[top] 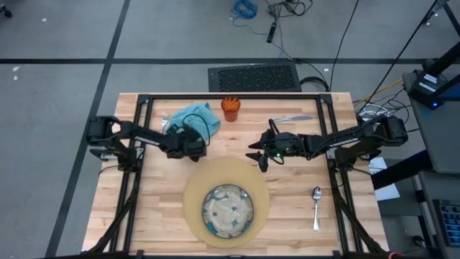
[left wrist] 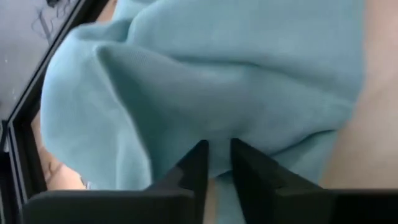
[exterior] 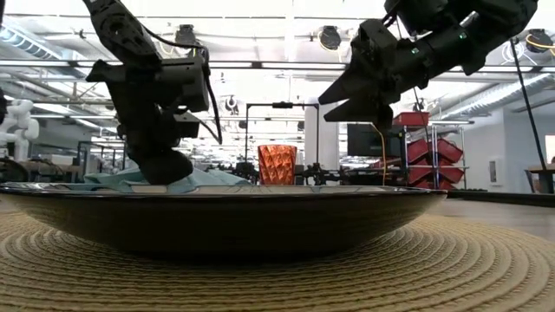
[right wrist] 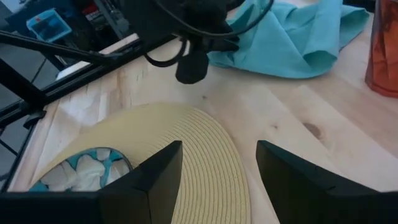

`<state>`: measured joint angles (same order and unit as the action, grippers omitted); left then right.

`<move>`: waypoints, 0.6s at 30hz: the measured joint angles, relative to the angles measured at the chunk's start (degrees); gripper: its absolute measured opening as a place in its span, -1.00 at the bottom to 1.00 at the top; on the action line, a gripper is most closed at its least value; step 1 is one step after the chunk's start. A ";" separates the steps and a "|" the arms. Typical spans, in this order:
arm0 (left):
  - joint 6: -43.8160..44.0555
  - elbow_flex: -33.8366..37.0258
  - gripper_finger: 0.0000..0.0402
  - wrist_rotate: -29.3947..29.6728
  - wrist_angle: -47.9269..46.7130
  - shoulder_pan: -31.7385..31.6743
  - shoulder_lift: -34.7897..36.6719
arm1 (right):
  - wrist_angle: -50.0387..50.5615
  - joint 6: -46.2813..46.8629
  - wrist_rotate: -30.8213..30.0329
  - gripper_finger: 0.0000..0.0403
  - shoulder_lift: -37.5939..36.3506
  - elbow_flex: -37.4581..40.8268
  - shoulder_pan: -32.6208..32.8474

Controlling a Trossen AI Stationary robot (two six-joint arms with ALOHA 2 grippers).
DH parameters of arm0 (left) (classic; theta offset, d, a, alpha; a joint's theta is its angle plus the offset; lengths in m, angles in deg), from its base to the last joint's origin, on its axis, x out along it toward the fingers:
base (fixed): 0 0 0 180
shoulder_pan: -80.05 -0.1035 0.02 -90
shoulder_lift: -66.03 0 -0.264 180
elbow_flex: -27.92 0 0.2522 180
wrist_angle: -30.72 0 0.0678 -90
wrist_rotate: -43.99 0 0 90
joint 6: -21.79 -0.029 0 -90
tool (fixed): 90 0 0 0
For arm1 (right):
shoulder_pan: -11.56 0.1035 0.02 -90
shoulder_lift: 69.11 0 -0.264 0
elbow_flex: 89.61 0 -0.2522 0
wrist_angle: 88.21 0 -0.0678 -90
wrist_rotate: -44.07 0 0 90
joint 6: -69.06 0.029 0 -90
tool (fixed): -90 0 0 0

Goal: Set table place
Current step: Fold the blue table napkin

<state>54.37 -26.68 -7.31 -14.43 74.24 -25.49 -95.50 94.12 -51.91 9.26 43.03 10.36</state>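
The teal napkin (top: 192, 115) lies crumpled on the wooden table (top: 144, 216) at the far left, beside the orange cup (top: 231, 108). My left gripper (top: 195, 140) is down at the napkin's near edge, with its fingers nearly together on the cloth (left wrist: 186, 81). My right gripper (top: 257, 155) hovers open above the table, just beyond the tan mat (top: 192, 188), with nothing between its fingers (right wrist: 217, 162). The blue-green dish (top: 226, 210) sits on the mat. The knife (top: 291, 119) lies far right and the spoon (top: 316, 207) near right. The fork is not plainly in view. My left gripper is still closing on the napkin's near edge (left wrist: 219, 134) with its two fingertips (left wrist: 198, 158). It comes slanting down from above and from the table's left. How many layers it is closing on cannot be told. The cloth lies slack and bunched on the table beyond the fingers.
A black metal frame (top: 230, 96) runs along the table's far edge and down both sides. Bare wood lies to the left and right of the mat. The cup (right wrist: 382, 56) stands close to the napkin's right end.
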 joint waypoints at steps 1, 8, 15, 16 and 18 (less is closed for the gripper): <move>-0.02 0.00 -0.87 -0.33 -0.16 -0.51 0.00 | -0.31 0.02 0.02 -0.01 0.00 0.00 0.00; -0.58 -2.98 -1.00 -0.99 0.69 1.11 3.20 | -0.28 0.50 0.32 -0.01 0.00 0.00 0.04; -4.04 -8.50 -1.00 2.38 -1.02 6.50 10.36 | 0.36 1.15 0.30 -0.01 0.00 0.00 0.04; -5.12 -8.57 -1.00 2.50 -0.74 6.27 10.85 | 0.36 1.28 0.30 -0.01 0.00 0.00 0.04; -7.49 -8.48 -1.00 1.95 -1.01 5.01 10.78 | 0.20 1.29 0.30 -0.01 0.00 0.00 0.04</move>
<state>46.88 -35.16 -5.35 -15.45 79.26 -14.71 -95.30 95.41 -51.61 9.26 43.03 10.41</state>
